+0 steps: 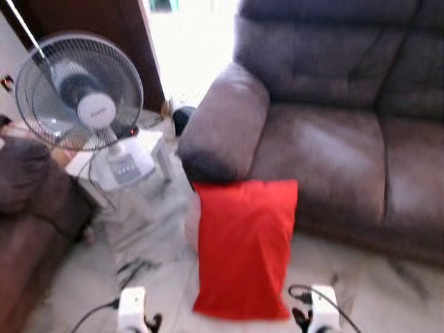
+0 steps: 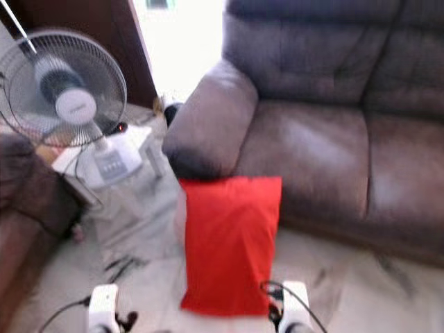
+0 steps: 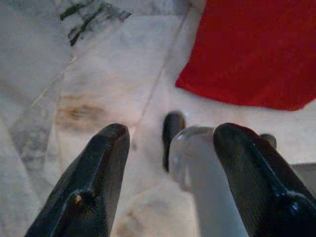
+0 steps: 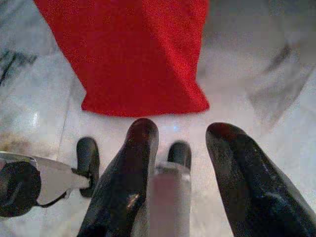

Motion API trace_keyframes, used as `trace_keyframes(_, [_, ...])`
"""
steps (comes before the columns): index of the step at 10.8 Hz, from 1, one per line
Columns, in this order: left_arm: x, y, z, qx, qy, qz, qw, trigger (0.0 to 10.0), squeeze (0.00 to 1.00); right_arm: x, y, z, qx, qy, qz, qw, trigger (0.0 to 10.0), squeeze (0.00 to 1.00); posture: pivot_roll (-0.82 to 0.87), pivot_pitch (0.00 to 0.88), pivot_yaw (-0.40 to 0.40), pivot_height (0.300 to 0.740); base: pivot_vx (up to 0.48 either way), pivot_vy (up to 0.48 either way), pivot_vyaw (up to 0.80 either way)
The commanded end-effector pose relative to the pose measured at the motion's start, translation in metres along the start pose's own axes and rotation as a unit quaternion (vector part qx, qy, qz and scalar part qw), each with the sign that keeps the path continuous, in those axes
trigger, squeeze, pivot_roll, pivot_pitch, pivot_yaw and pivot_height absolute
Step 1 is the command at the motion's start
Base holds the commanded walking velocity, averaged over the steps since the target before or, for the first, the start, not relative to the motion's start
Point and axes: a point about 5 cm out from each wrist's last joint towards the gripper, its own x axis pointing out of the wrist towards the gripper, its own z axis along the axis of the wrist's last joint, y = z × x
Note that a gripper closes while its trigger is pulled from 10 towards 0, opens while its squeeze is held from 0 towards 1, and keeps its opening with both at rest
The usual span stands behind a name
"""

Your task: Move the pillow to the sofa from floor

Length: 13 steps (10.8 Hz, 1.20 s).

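Observation:
A red pillow (image 1: pixel 244 246) stands on end on the marble floor, its top leaning against the front of the brown sofa (image 1: pixel 333 139) just below the armrest (image 1: pixel 222 121). In the left wrist view my left gripper (image 3: pixel 170 133) is open and empty, high above the floor, with the pillow's bottom edge (image 3: pixel 247 54) a short way beyond it. My right gripper (image 4: pixel 182 128) is open and empty too, and the pillow (image 4: pixel 133 49) lies just ahead of its fingertips. Both white wrists (image 1: pixel 132 309) (image 1: pixel 323 305) flank the pillow's lower corners at the bottom of the head view.
A white standing fan (image 1: pixel 80 90) stands on the left by a dark brown seat (image 1: pixel 28 208). Dark veins mark the floor below the fan. A bright doorway (image 1: pixel 187 48) opens behind the sofa's armrest. My own feet (image 4: pixel 88 158) show on the floor under the grippers.

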Motion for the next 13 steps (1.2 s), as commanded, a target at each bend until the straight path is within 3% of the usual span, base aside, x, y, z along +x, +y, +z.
trace_keyframes(1, [-0.003, 0.010, -0.010, -0.001, 0.017, 0.012, 1.000, 10.0, 0.00, 0.000, 0.009, -0.010, 0.004, 0.014, 0.011, 1.000, 10.0, 0.00, 0.15, 0.165, 0.040, 0.740, 0.251, 0.000, 0.00])
trace_keyframes(4, [-0.004, 0.008, -0.012, -0.002, 0.018, 0.011, 1.000, 10.0, 0.00, 0.000, 0.009, -0.010, 0.003, 0.014, 0.011, 1.000, 10.0, 0.00, 0.15, 0.167, 0.040, 0.740, 0.249, 0.000, 0.00])
trace_keyframes(6, [-0.002, -0.006, -0.014, -0.001, 0.018, 0.005, 1.000, 10.0, 0.00, 0.000, 0.009, -0.010, 0.003, 0.014, 0.011, 1.000, 10.0, 0.00, 0.15, 0.167, 0.040, 0.740, 0.247, 0.000, 0.00])
trace_keyframes(9, [0.001, -0.043, -0.012, 0.002, 0.017, -0.010, 1.000, 10.0, 0.00, 0.000, 0.009, -0.009, 0.003, 0.014, 0.012, 1.000, 10.0, 0.00, 0.15, 0.167, 0.040, 0.740, 0.080, 0.000, 0.00])
trace_keyframes(13, [0.002, -0.076, -0.010, 0.010, 0.016, -0.022, 1.000, 10.0, 0.00, 0.000, 0.009, -0.008, 0.003, 0.013, 0.012, 1.000, 10.0, 0.00, 0.15, 0.166, 0.038, 0.740, 0.000, 0.000, 0.00])
